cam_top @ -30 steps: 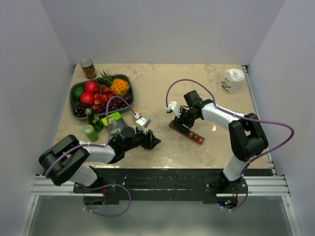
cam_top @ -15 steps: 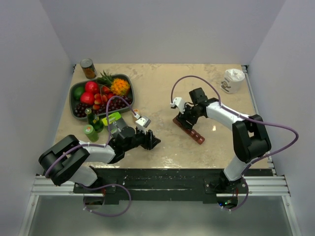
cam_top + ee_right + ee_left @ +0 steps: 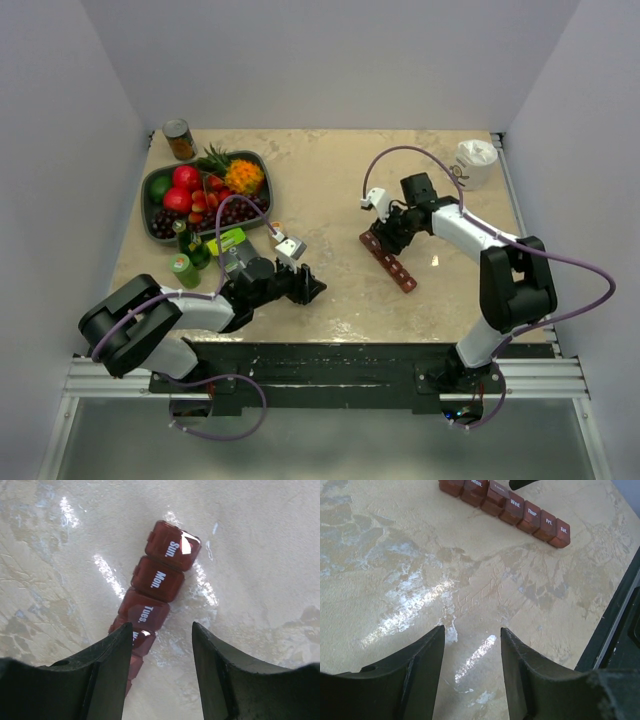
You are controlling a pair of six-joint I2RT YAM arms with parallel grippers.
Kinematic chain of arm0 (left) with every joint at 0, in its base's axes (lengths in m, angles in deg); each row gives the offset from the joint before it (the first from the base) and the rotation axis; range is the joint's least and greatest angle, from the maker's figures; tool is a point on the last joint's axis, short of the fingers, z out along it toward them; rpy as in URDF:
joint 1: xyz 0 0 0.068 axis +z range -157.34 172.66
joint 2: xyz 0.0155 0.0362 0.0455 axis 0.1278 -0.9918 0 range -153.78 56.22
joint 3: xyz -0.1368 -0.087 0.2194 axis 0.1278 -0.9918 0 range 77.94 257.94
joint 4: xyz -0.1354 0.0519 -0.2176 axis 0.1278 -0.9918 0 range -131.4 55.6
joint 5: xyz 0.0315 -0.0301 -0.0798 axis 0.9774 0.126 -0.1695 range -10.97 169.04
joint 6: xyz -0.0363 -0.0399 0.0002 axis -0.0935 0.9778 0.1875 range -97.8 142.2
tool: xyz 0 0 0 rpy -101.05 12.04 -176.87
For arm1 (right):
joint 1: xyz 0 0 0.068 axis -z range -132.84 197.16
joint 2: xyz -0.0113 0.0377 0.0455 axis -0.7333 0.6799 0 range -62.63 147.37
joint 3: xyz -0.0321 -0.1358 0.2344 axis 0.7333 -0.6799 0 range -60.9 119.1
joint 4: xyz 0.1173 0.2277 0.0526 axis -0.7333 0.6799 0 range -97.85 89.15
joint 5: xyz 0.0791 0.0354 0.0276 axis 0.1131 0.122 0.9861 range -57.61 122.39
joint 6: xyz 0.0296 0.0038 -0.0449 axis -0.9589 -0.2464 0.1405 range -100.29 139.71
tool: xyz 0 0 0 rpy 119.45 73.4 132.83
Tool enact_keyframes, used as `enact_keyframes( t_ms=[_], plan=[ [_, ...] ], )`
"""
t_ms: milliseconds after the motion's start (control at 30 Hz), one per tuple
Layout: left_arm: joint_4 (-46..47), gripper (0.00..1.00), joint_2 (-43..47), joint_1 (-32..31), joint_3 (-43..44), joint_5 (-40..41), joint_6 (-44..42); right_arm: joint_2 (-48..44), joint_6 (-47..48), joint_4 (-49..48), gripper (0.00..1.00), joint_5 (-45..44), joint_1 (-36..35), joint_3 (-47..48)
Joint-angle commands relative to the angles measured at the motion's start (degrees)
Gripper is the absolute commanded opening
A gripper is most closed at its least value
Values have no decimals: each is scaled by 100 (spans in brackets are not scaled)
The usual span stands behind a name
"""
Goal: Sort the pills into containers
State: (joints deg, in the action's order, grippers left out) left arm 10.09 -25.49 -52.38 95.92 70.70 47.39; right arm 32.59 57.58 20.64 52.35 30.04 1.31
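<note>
Right pincer [image 3: 162, 629] has swung back, twisting the containers [image 3: 156, 579] round on the surface [image 3: 395, 555]; it hangs open over Tues, left pincer [image 3: 472, 632] open off the Sat end, so best centre on one lid first

Left gripper [image 3: 471, 636] in the foreground, its two dark fingers parted with nothing between them, above the glossy beige table [image 3: 390, 555]. At top, the containers [image 3: 520, 511]: a red-brown strip lying diagonally, lids marked Wed., Thur., Fri., Sat. toward its right end. Dark tip [image 3: 525, 483] just above the strip; black edge [image 3: 615, 630] at right
</note>
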Motion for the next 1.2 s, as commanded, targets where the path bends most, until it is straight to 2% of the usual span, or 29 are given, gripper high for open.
enact_keyframes(
  t_ms=[0,167,200,400,567,667,867,967,1000,1067,1100,1167],
  plan=[
    [236,53,24,-5,30,148,-207,-241,-104,-168,53,-10,156,-43],
    [244,53,15,-14,39,140,-216,-267,-87,-125,54,51,210,-69],
    [262,54,-11,-5,57,122,-225,-267,-17,-81,60,147,210,-61],
    [218,57,-160,-5,372,96,-287,-381,334,271,79,560,210,-288],
    [236,58,-196,4,522,52,-602,-706,853,333,84,544,201,-789],
    [183,60,49,48,479,69,-1032,-742,845,166,84,202,157,-1009],
    [165,70,1042,74,101,236,-2218,-663,845,51,83,-98,-19,-1247],
    [209,74,1561,65,-101,288,-2799,-601,863,86,77,-98,-72,-1229],
    [253,76,1805,65,-197,298,-2913,-601,906,113,69,-81,-115,-1238],
    [367,76,2044,65,-320,88,-3326,-592,1133,262,61,-11,-177,-1264],
    [411,76,2237,48,-469,-61,-3476,-584,1266,349,56,120,-282,-1273],
    [691,76,2440,-14,-750,-807,-3950,-610,1651,578,53,157,-562,-1361]
  ],
)
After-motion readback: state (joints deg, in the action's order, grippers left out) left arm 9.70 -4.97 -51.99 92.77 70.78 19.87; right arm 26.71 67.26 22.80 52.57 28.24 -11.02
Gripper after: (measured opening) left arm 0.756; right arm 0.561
